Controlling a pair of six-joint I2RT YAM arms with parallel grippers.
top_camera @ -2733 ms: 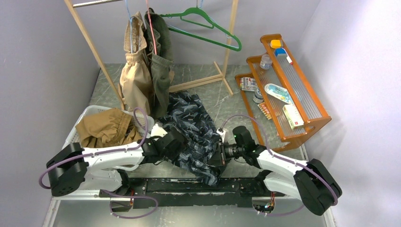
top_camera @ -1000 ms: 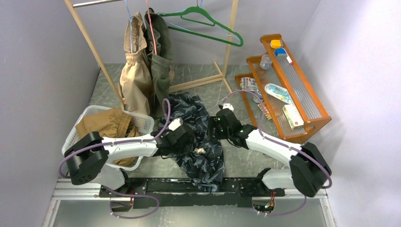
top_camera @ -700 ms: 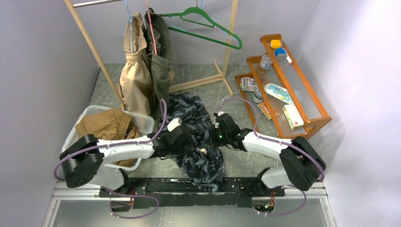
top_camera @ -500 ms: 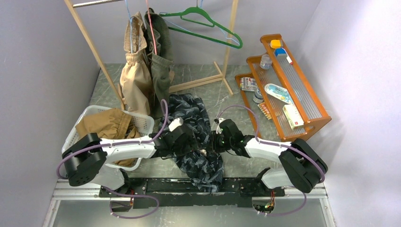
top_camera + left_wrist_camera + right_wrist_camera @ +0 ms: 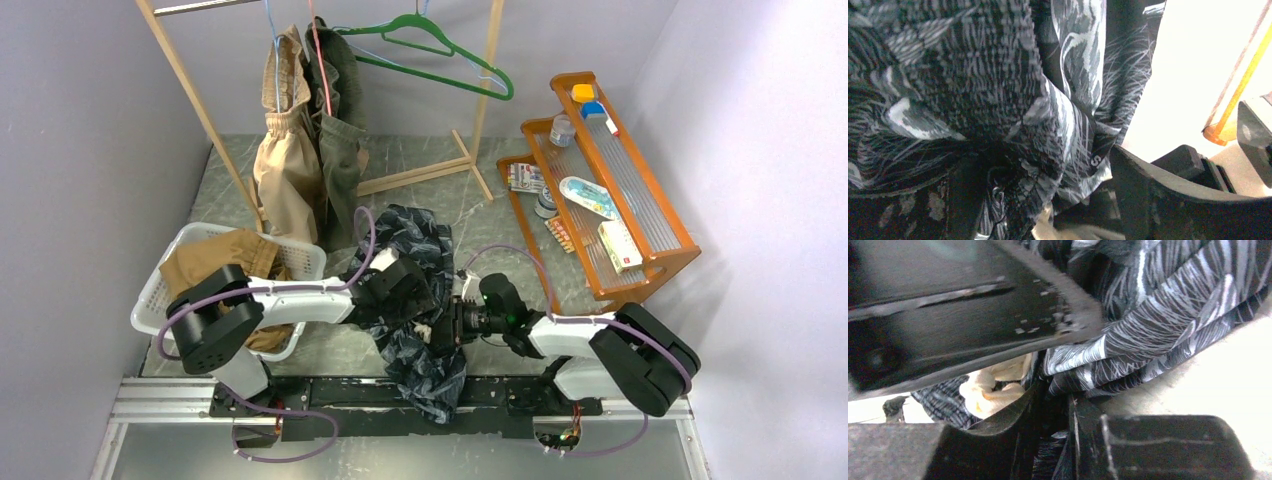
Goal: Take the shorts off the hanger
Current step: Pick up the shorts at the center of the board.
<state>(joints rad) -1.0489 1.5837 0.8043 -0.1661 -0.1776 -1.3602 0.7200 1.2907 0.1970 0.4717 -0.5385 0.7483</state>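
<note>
Four shorts in total. Two hang side by side on the wooden rack (image 5: 183,75): the beige shorts (image 5: 283,175) and the olive shorts (image 5: 342,155), with one green hanger (image 5: 506,90) up there too. The tan shorts (image 5: 222,262) sit in the one white basket (image 5: 304,262). The navy patterned shorts (image 5: 430,365) lie crumpled on the table (image 5: 520,262) between the two arms. The right gripper (image 5: 448,325) is pinched tight on that navy cloth. The left gripper (image 5: 412,300) is buried in it, and I can't tell if it's clamped.

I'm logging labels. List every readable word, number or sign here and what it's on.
"S": on a small tag at the edge of the patterned shorts, left wrist view.
Print on the box and packets on the orange shelf: too small to read.
</note>
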